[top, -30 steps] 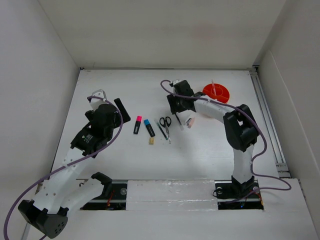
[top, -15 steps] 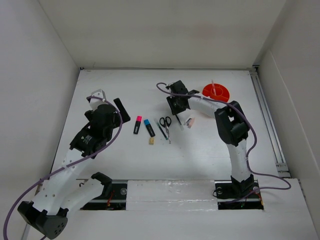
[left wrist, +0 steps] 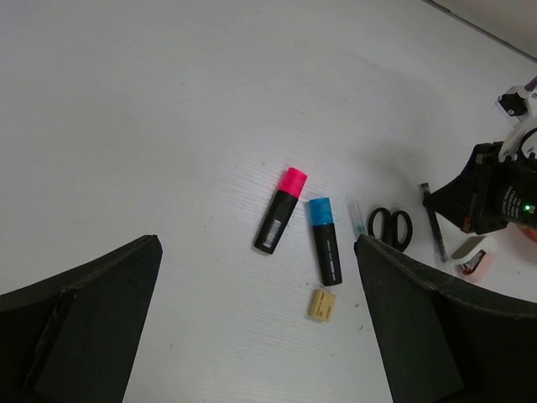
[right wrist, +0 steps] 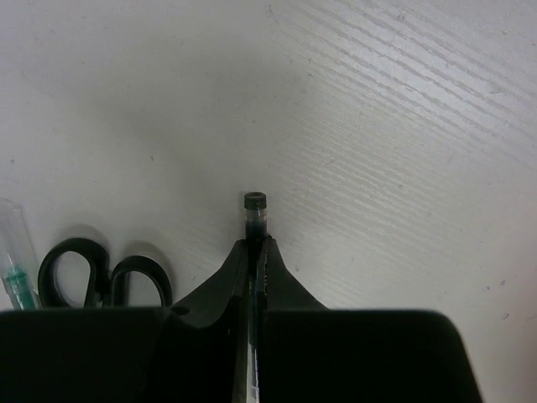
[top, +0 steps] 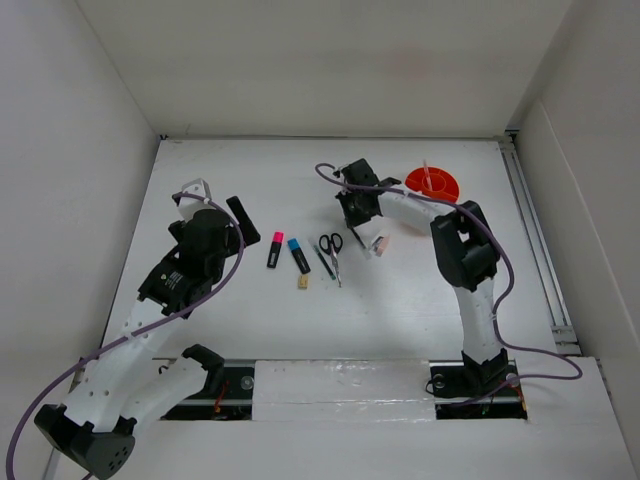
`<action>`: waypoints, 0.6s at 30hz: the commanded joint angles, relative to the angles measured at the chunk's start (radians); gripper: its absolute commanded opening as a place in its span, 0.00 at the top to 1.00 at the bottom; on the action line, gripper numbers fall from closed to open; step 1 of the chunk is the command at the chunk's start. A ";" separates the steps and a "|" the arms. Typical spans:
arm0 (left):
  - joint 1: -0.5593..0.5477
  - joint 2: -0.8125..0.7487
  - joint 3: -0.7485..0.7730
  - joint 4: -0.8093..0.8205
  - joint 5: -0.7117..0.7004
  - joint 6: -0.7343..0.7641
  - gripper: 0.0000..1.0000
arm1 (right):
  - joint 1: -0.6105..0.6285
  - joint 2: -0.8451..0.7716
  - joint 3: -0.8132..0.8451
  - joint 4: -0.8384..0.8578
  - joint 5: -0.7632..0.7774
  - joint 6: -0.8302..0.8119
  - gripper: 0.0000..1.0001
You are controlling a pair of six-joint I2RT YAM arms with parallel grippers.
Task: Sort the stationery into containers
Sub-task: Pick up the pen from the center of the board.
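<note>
My right gripper [right wrist: 254, 248] is shut on a thin dark pen [right wrist: 254, 204] lying on the table; the pen's end sticks out past the fingertips. From above, this gripper [top: 357, 214] sits left of the orange organiser [top: 434, 185], which holds a pink pen. The black-handled scissors [top: 331, 250], a clear pen [left wrist: 357, 220], the blue-capped highlighter [top: 298, 254], the pink-capped highlighter [top: 273, 250] and a yellowish eraser [top: 302, 283] lie in a row to its left. A whitish eraser [top: 379, 243] lies just right of the gripper. My left gripper [left wrist: 260, 336] hangs open to the left of the highlighters, holding nothing.
White walls close the table at the back and on both sides. A rail [top: 535, 240] runs along the right edge. The scissors' handles [right wrist: 105, 277] lie close to the left of my right gripper's fingers.
My right gripper has closed on the dark pen, and its arm shifted slightly. The left arm has not moved.
</note>
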 commanded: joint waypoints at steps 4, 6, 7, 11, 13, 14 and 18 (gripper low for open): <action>0.003 -0.016 0.027 0.025 0.002 0.021 0.00 | -0.046 -0.043 0.003 0.061 -0.224 -0.029 1.00; 0.003 -0.016 0.027 0.025 0.002 0.021 0.00 | -0.089 -0.077 0.003 0.120 -0.413 -0.019 1.00; 0.003 -0.016 0.027 0.025 0.002 0.021 0.00 | -0.104 -0.121 -0.008 0.160 -0.479 -0.007 1.00; 0.003 -0.016 0.027 0.025 0.002 0.021 0.00 | -0.166 -0.262 -0.070 0.361 -0.660 0.094 1.00; 0.003 -0.016 0.027 0.025 0.002 0.021 0.00 | -0.190 -0.329 -0.118 0.450 -0.647 0.094 1.00; 0.003 -0.016 0.027 0.025 0.002 0.021 0.00 | -0.190 -0.402 -0.138 0.480 -0.622 0.094 1.00; 0.003 -0.016 0.027 0.025 0.002 0.021 0.00 | -0.280 -0.563 -0.271 0.655 -0.529 0.103 1.00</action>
